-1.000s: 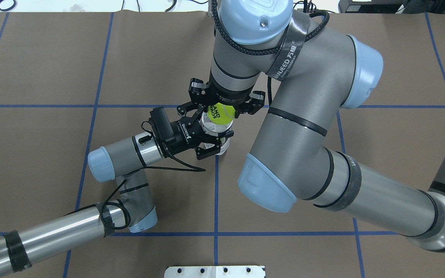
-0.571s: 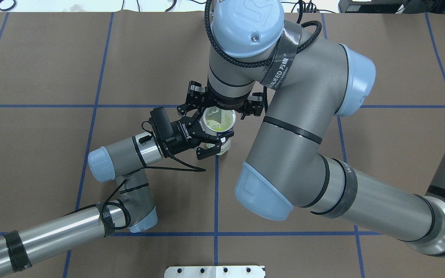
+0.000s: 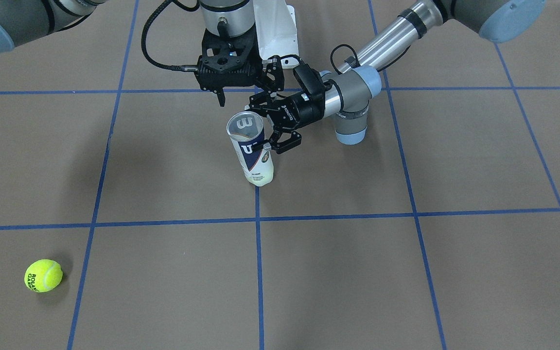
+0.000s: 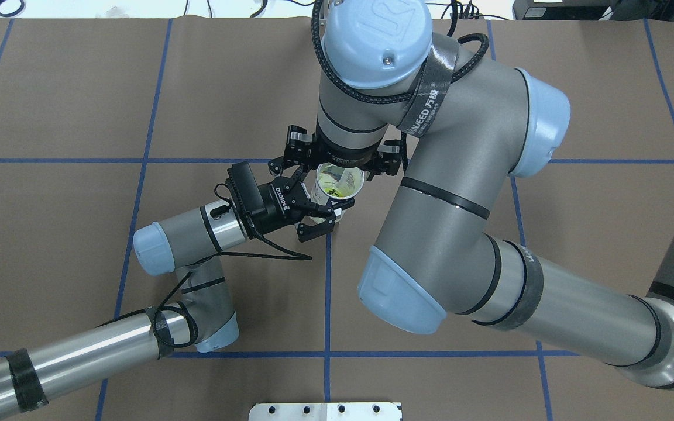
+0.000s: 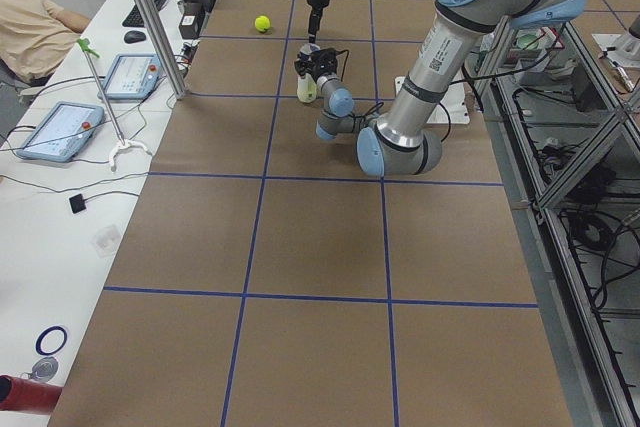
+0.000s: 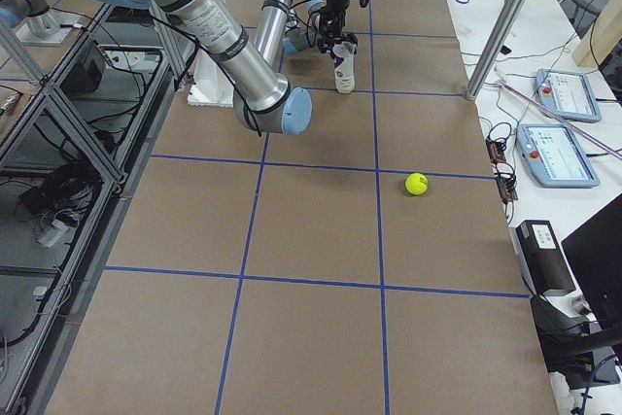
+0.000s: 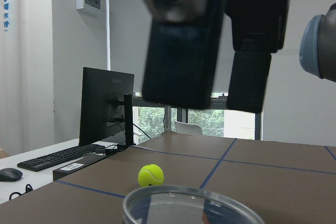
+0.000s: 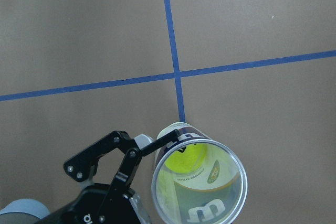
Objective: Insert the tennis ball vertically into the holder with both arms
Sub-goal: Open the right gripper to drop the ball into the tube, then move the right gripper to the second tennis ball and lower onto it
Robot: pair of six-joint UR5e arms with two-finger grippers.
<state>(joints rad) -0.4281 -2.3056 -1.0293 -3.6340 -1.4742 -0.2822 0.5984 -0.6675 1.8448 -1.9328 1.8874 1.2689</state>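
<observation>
The holder [image 3: 253,148] is a clear can with a white and navy "W" label, standing on the brown table; it also shows in the overhead view [image 4: 340,180]. A tennis ball [image 8: 185,160] lies at its bottom, seen through the open mouth. My left gripper [image 3: 274,127] comes in from the side and is shut on the holder's middle; it also shows in the overhead view [image 4: 324,215]. My right gripper [image 3: 247,93] hangs open and empty just above the holder's mouth, pointing down.
A second tennis ball [image 3: 43,275] lies loose on the table far from the holder, on the operators' side; it also shows in the left wrist view [image 7: 150,175]. The white pedestal base [image 4: 325,411] sits at the robot's edge. Blue tape lines cross the table.
One second ago the tennis ball sat at the holder's mouth between my right fingers. It has dropped to the bottom. The holder's top has shifted slightly right. My left arm has not moved.
</observation>
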